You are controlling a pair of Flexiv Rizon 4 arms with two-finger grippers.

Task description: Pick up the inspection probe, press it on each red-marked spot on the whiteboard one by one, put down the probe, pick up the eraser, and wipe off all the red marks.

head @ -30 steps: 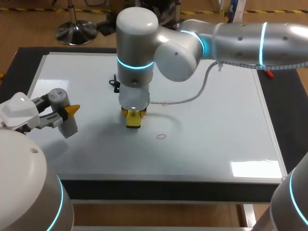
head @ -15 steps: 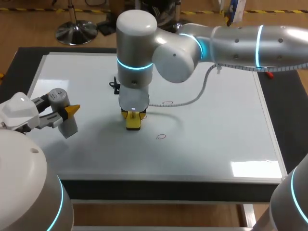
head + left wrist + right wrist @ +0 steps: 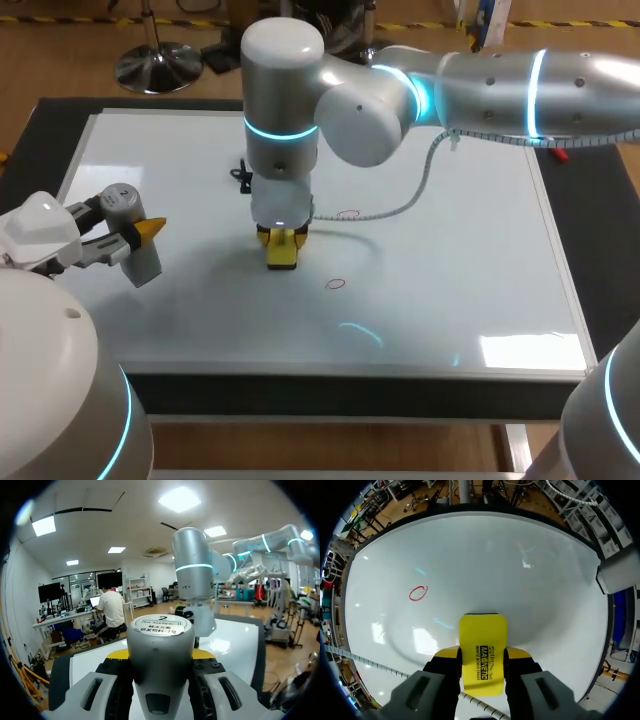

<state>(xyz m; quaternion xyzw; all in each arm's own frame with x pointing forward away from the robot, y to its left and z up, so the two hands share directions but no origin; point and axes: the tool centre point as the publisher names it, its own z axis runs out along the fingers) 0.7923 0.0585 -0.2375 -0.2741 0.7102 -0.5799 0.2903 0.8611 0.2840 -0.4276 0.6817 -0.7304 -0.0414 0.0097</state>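
The whiteboard (image 3: 470,260) lies on the table (image 3: 600,260) and covers most of it, and I take the eraser (image 3: 282,250), gripped from both sides in my right tool (image 3: 281,238) a little left of the whiteboard's middle, as my reference. One mark (image 3: 336,283) sits just right of the eraser and nearer to me, while a second mark (image 3: 348,214) lies right of the eraser and slightly behind it, under my right arm's cable (image 3: 400,205). Well left of the eraser, my left tool (image 3: 135,235) holds the probe (image 3: 122,200) between its fingers over the whiteboard's left edge.
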